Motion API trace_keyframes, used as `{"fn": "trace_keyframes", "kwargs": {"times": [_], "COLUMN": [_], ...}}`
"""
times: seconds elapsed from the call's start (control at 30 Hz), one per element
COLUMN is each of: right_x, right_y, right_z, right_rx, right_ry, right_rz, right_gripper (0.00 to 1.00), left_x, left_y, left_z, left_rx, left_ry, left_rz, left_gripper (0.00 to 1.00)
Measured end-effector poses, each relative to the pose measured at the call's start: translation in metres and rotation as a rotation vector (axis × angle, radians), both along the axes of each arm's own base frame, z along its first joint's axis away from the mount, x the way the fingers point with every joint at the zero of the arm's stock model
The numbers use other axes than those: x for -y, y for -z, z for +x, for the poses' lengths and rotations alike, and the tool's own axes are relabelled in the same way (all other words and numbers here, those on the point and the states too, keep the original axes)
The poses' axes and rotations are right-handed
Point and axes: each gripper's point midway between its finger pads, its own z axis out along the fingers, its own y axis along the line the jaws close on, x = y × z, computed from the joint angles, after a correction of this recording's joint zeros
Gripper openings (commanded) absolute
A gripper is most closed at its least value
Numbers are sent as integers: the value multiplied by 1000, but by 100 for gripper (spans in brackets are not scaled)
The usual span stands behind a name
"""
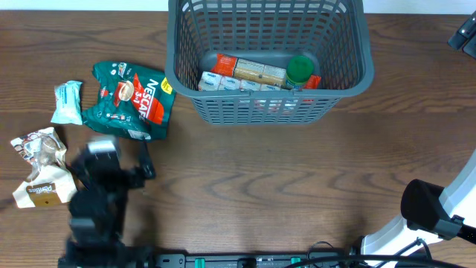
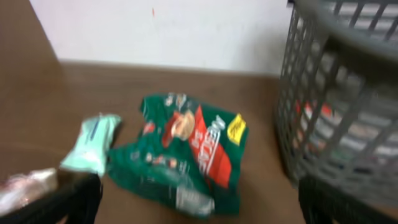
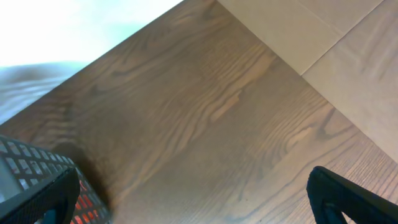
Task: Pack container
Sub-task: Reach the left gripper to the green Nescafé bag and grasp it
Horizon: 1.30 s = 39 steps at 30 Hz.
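Note:
The dark grey lattice basket [image 1: 223, 112] stands at the back middle of the table. It holds several packets and a green-lidded jar [image 1: 300, 69]. A green and red Nescafe bag [image 1: 130, 99] lies on the table left of the basket. My left gripper [image 1: 123, 160] is open and empty, just in front of that bag. In the left wrist view the bag [image 2: 186, 149] lies ahead between the wide-open fingers [image 2: 205, 208], with the basket wall [image 2: 336, 112] at the right. My right gripper [image 3: 196, 202] is open and empty over bare table, at the far right edge of the overhead view [image 1: 465, 33].
A mint-green packet [image 1: 68, 102] lies left of the Nescafe bag and also shows in the left wrist view [image 2: 93, 143]. A white and brown packet [image 1: 41, 167] lies at the table's left edge. A basket corner [image 3: 25, 165] shows in the right wrist view.

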Motion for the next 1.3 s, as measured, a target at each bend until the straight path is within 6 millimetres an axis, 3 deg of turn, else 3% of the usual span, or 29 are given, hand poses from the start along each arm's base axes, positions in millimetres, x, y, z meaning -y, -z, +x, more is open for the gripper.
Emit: {"fn": "trace_keyframes", "kwargs": {"times": [0.1, 0.27, 0.47, 0.6, 0.97, 1.17, 1.3], "right_x": [0, 0, 0, 0, 0, 0, 0], "right_y": [0, 1, 1, 1, 1, 1, 1], "right_z": [0, 0, 0, 0, 0, 0, 0], "right_rx": [-1, -2, -2, -1, -1, -2, -2], "right_ry": [-1, -1, -1, -1, -1, -1, -1], "right_rz": [2, 2, 3, 2, 2, 2, 2], "right_gripper": [99, 99, 99, 99, 99, 99, 99], "left_x": [4, 11, 3, -12, -78, -76, -69], "left_y": [-25, -49, -44, -22, 55, 96, 112], "left_z": [20, 67, 118, 137, 150, 159, 163], "left_rx": [-172, -454, -648, -721, -917, -1014, -1050], "left_ry": [23, 54, 34, 7, -98, -30, 18], "left_rz": [6, 1, -20, -55, -161, -128, -104], "left_gripper": [98, 98, 98, 98, 98, 98, 98]}}
